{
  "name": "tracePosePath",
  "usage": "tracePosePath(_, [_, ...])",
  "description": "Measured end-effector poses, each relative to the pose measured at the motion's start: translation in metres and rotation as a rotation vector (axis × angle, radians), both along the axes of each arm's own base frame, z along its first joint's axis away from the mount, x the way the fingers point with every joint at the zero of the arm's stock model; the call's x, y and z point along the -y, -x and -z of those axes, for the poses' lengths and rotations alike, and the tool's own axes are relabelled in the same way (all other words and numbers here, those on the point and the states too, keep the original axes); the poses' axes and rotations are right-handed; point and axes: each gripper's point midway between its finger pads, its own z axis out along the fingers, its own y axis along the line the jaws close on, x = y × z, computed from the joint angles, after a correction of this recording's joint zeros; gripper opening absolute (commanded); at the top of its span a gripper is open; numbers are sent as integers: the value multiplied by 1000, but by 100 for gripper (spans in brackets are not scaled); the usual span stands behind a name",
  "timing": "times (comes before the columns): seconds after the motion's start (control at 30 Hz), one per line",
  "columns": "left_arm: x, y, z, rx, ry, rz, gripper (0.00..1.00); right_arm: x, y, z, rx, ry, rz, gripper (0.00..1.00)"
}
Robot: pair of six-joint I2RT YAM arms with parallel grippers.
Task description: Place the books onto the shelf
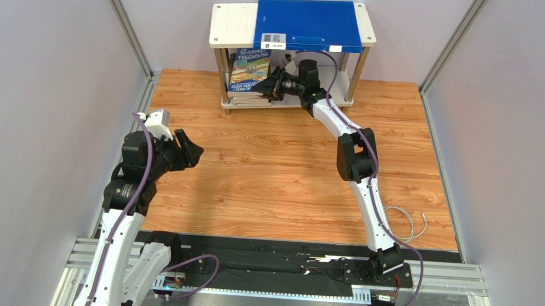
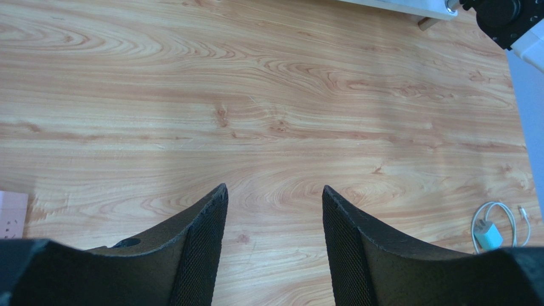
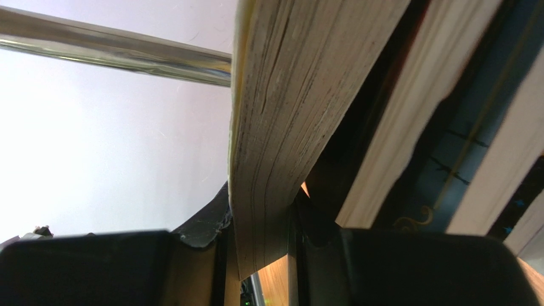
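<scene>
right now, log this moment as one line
left gripper: open, empty | right gripper: shut on paperback book | place: lower tier, white two-tier shelf with silver metal posts

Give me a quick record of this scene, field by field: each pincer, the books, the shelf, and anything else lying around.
shelf: far edge of table, blue folder on top
books: on its lower tier, Treehouse cover facing front
right pincer: shut on a book there
left pincer: open, empty, above the table
stray: white cable, table's right side
</scene>
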Motion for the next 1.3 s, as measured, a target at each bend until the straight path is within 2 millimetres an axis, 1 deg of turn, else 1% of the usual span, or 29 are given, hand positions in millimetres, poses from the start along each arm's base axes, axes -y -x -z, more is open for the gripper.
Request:
tracePosePath(0.07, [0,0,0,-1,1,1,61,0,-1,3,-13,0,2,22])
tracePosePath(0.1, [1,0,1,-2,2,3,61,1,-1,4,-16,0,3,26])
tracePosePath(0.13, [1,0,1,-2,3,5,61,1,-2,5,-18,0,4,37])
tracePosePath(0.17, [1,0,1,-2,4,6,61,1,-2,4,-19,-1,5,43])
tracePosePath(0.2, [2,1,1,-4,6,7,61,1,-2,4,-19,-2,6,47])
tracePosePath(0.23, [2,1,2,-5,8,10,61,1,-2,4,-18,-2,7,57])
tracePosePath(0.27, [2,1,3,-7,9,11,61,1,-3,3,-11,-3,7,60])
tracePosePath(0.37, [4,2,4,-11,12,17,61,1,-2,-1,10,-9,4,65])
tracePosePath(0.53, [6,1,5,-10,21,26,61,5,4,-3,23,5,11,67])
tracePosePath(0.7, [8,2,7,-15,29,34,60,12,16,1,7,29,11,68])
tracePosePath(0.8, [8,2,7,-14,30,35,60,17,27,10,-17,54,14,64])
tracePosePath(0.83, [8,2,7,-14,31,35,60,19,31,13,-24,61,14,58])
tracePosePath(0.87, [8,2,7,-14,32,35,60,21,34,15,-29,67,15,54])
tracePosePath(0.9, [8,2,7,-15,32,35,60,23,38,18,-34,74,14,47])
tracePosePath(0.93, [8,2,7,-14,32,35,60,24,41,19,-36,80,13,20])
tracePosePath(0.97, [8,2,7,-14,33,36,60,25,43,19,-34,83,12,11])
tracePosePath(1.0, [8,2,7,-14,33,37,60,24,45,18,-26,84,9,4])
tracePosePath(1.03, [9,2,7,-14,34,38,60,23,45,16,-16,85,6,0])
tracePosePath(1.17, [9,1,6,-10,34,38,60,19,46,10,-2,85,4,0])
tracePosePath(1.23, [9,1,5,-8,34,38,60,14,43,0,15,78,0,0])
tracePosePath(1.3, [9,1,5,-7,34,38,60,8,36,-13,51,63,2,0])
